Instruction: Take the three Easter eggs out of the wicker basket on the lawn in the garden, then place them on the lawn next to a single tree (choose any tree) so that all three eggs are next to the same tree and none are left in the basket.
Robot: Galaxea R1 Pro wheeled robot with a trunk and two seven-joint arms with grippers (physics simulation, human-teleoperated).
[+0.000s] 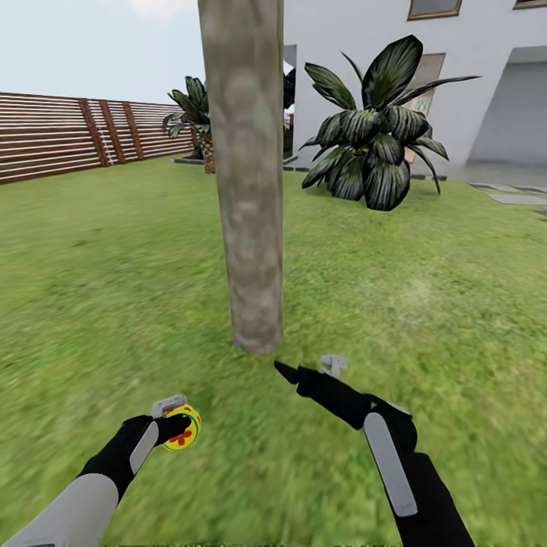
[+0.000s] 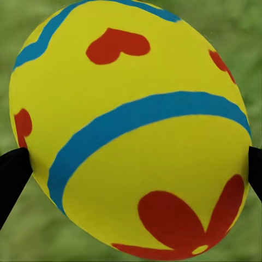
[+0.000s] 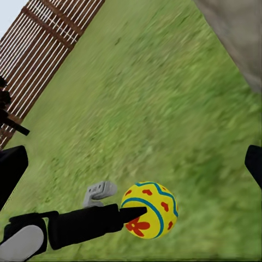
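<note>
My left gripper (image 1: 179, 430) is shut on one Easter egg (image 1: 182, 428), yellow with red flowers and blue bands, held low over the lawn (image 1: 114, 289). In the left wrist view the egg (image 2: 131, 131) sits between the black fingers (image 2: 11, 180). The right wrist view also looks down on this egg (image 3: 150, 210) and the left gripper (image 3: 134, 214). My right gripper (image 1: 292, 372) is open with nothing in it, just in front of the base of the tree (image 1: 247, 190); its trunk (image 3: 234, 33) is near. The wicker basket is out of view.
A brown slat fence (image 1: 68, 133) runs along the left. A broad-leaved shrub (image 1: 376, 144) and a small palm (image 1: 199, 125) stand before the white house (image 1: 471, 68). Stepping stones (image 1: 516, 199) lie at the far right. Grass spreads around the trunk.
</note>
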